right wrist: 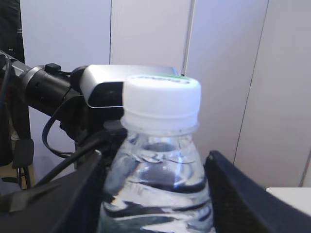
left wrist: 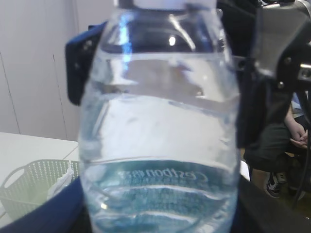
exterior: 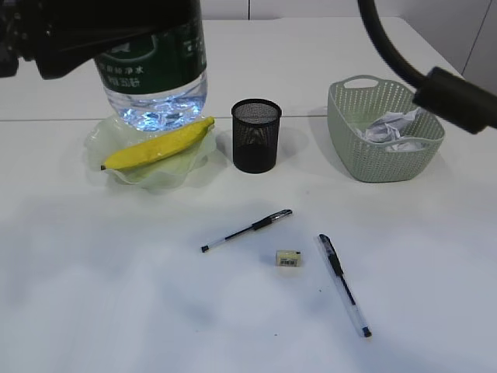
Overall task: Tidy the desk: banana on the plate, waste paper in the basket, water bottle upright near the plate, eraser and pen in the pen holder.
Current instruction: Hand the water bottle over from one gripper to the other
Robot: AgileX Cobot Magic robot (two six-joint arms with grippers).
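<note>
Clear plastic water bottle [exterior: 155, 74] with green label stands upright, held between left gripper [left wrist: 160, 121] fingers. Right gripper [right wrist: 155, 194] brackets its neck; whether it grips is unclear.

The water bottle [exterior: 159, 70] blocks only the plate's back edge from view; open counter [exterior: 93, 295] lies left of the pens [exterior: 247, 230] and eraser [exterior: 288, 258].
</note>
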